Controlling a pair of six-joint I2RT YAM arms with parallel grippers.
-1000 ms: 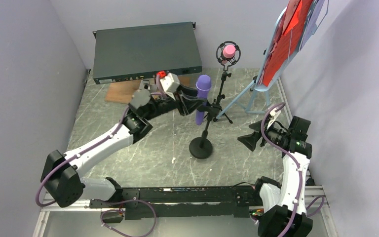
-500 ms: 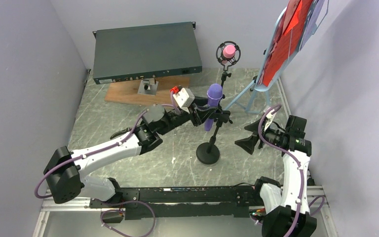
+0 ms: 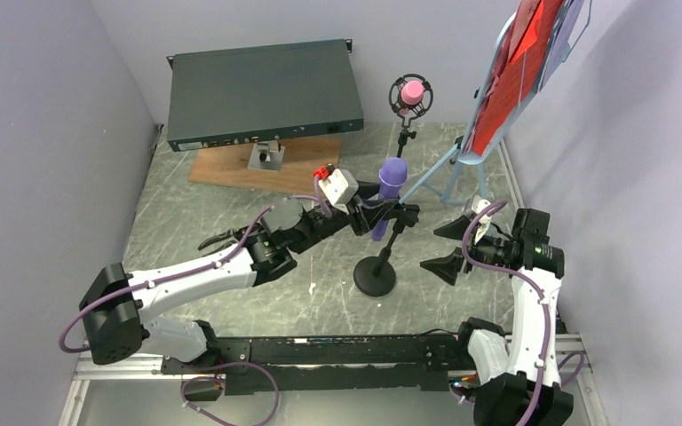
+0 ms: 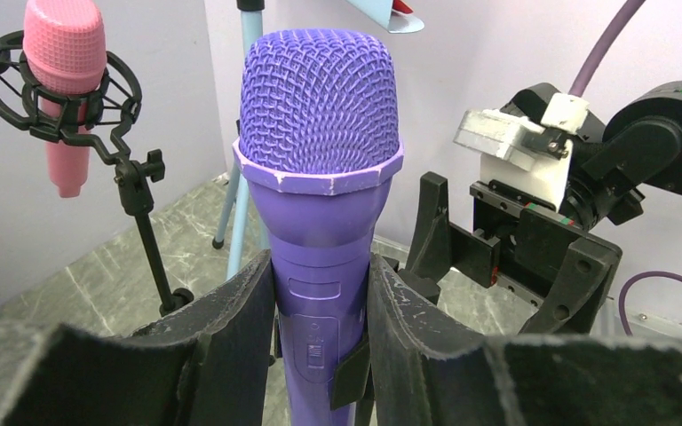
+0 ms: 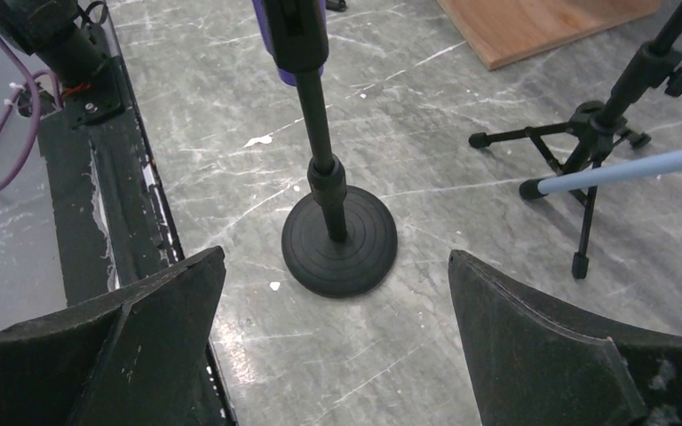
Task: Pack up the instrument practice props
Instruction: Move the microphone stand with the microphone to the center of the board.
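Mid-surface, left hand point(image 4: 320, 342) is clamped on the purple microphone point(image 4: 320, 133), which sits atop the round-base holder point(image 5: 339, 240). Right hand point(image 5: 336, 257) gapes wide, empty, facing the base. Likely best: pin the holder first, then lift the mic straight up.

The purple microphone point(image 5: 295, 71) is cut off by the right wrist view's top edge.

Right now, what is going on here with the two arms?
The left gripper is closed on the purple microphone, which sits upright in its round-base holder. The right gripper hangs open facing that holder, touching nothing. The pink microphone is in the tripod holder farther back, untouched.
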